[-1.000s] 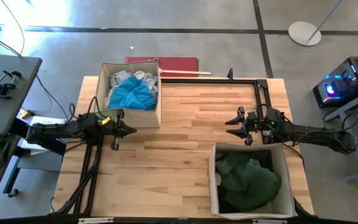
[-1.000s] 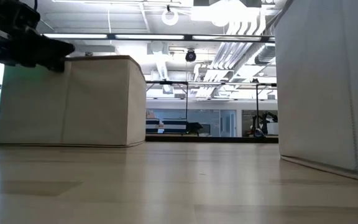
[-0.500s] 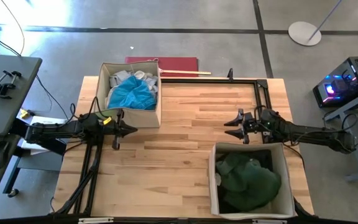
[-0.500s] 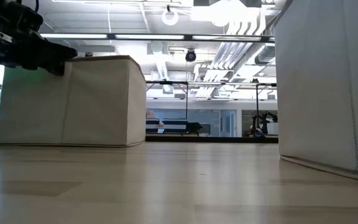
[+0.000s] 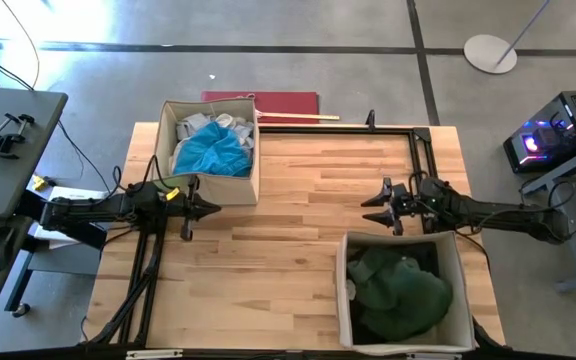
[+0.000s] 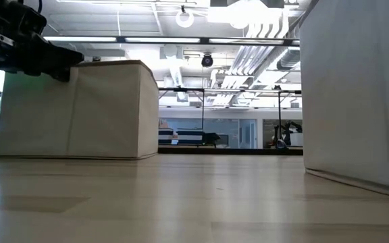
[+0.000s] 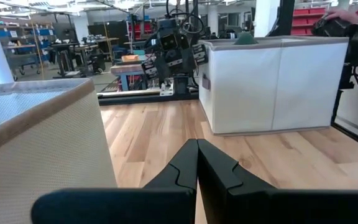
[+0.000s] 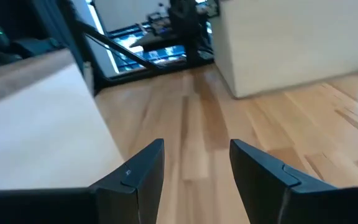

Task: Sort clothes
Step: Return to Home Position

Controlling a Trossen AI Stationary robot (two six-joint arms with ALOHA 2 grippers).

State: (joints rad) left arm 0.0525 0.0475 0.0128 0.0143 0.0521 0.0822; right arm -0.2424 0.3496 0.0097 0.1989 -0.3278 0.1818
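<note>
Only the high view looks down into the boxes. On the left, the left arm (image 5: 98, 208) lies low and almost straight, reaching to the right. The left gripper (image 5: 213, 208) hangs just in front of the near wall of the left box (image 5: 256, 160). The left wrist view adds what the high view does not make clear: its two fingers (image 7: 185, 163) are pressed together with nothing between them. This box stands at the far left of the table (image 5: 288, 220). In it a bright blue garment (image 5: 211, 152) lies bunched on top, with white pieces (image 5: 184, 128) on its far left side. It is so crumpled that I cannot tell its long axis or which way it points. The low view shows only the beige outer walls of both boxes and no clothes, with the left gripper dark in the air in front of the left box. On the right, the right arm (image 5: 508, 213) stretches from the right edge toward the left. The right gripper (image 5: 368, 209) hangs over the wood just beyond the far wall of the right box (image 5: 342, 300). The right wrist view shows its fingers (image 8: 142, 168) standing apart and holding nothing. The dark green garment (image 5: 400, 290) fills the right box at the near right, as a rounded heap a little longer from left to right.
</note>
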